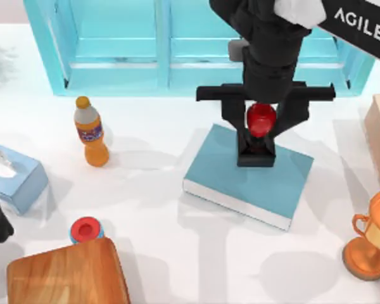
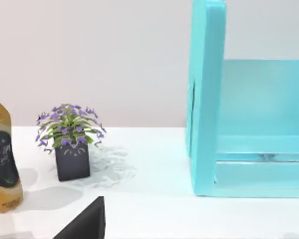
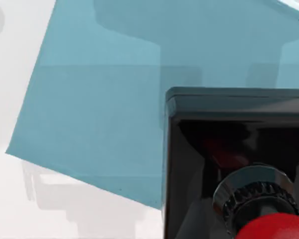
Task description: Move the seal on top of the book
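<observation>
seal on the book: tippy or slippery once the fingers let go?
Probably stable: the seal has a square black base, still held just above the book. Its glossy red knob looks slick, so the right gripper, whose fingers flank the knob, might slip. The tall knob may tip it if nudged sideways.

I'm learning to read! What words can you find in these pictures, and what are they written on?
"AGILE", cut off by the picture's edge: white letters on the right arm.
Orange bottle: its label is too blurred to read.
Brown bottle: the marks on its label are too blurred to read.
</observation>
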Action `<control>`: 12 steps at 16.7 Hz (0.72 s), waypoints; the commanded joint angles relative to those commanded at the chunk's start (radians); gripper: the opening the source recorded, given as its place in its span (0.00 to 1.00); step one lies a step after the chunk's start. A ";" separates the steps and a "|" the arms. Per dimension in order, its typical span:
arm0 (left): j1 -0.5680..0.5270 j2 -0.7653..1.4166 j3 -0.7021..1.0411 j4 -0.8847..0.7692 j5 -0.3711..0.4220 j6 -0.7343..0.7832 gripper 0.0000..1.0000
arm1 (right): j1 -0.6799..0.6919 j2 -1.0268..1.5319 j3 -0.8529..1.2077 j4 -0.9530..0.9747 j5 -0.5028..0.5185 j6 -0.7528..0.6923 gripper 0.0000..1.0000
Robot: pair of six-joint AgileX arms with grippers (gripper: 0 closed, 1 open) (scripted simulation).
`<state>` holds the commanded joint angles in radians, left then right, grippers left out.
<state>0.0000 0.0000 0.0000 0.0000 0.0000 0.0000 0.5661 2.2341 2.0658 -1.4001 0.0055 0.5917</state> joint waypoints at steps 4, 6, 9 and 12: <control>0.000 0.000 0.000 0.000 0.000 0.000 1.00 | 0.000 0.000 0.000 0.000 0.000 0.000 0.83; 0.000 0.000 0.000 0.000 0.000 0.000 1.00 | 0.000 0.000 0.000 0.000 0.000 0.000 0.98; 0.000 0.000 0.000 0.000 0.000 0.000 1.00 | 0.000 0.000 0.000 0.000 0.000 0.000 1.00; 0.000 0.000 0.000 0.000 0.000 0.000 1.00 | 0.000 0.000 0.000 0.000 0.000 0.000 1.00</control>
<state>0.0000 0.0000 0.0000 0.0000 0.0000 0.0000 0.5661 2.2341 2.0658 -1.4001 0.0055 0.5917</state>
